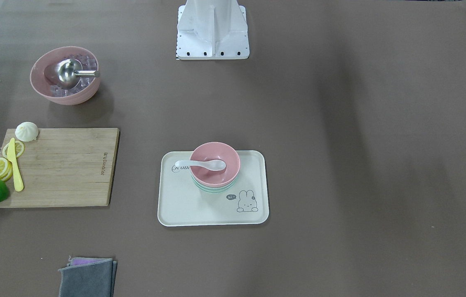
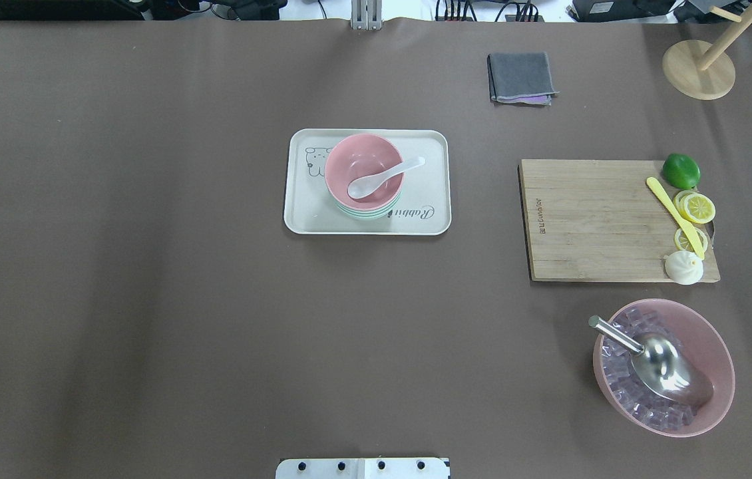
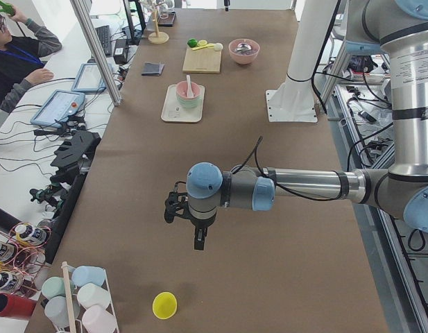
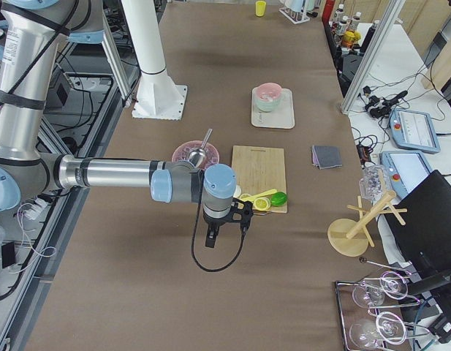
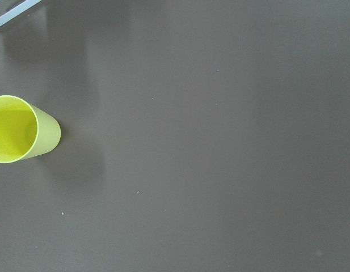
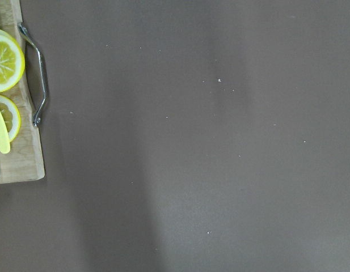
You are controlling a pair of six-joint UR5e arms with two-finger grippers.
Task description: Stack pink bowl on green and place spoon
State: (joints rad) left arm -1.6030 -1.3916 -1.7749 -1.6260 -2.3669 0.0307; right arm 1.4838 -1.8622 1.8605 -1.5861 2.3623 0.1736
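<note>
My left gripper (image 3: 198,243) hangs over bare brown table out at my left end, fingers pointing down. Only the side camera catches it, so I cannot tell whether those fingers are apart or together. Its wrist camera picks up a yellow cup (image 5: 16,129) at the frame's edge.

My right gripper (image 4: 212,240) hangs at my other end, just past the cutting board (image 2: 589,219). There too I cannot tell how the fingers stand. Both grippers are well apart from the task's things.

Now outward from my base. Nearest, on my right, is the large ice bowl (image 2: 715,359) with a metal scoop (image 2: 665,366) resting in the cubes. Next out is the board, with a white bun (image 2: 683,267), lemon slices (image 2: 697,207), a yellow knife (image 2: 672,213) and a lime (image 2: 681,170) along its end on my right.

Mid-table is the tray (image 2: 303,219). On it the pink bowl (image 2: 363,156) sits nested on the green bowl (image 2: 369,213), whose rim peeks out beneath. The white spoon (image 2: 386,176) lies in the pink bowl, its handle over the rim on my right.

Farthest out is a folded grey cloth (image 2: 521,76).
</note>
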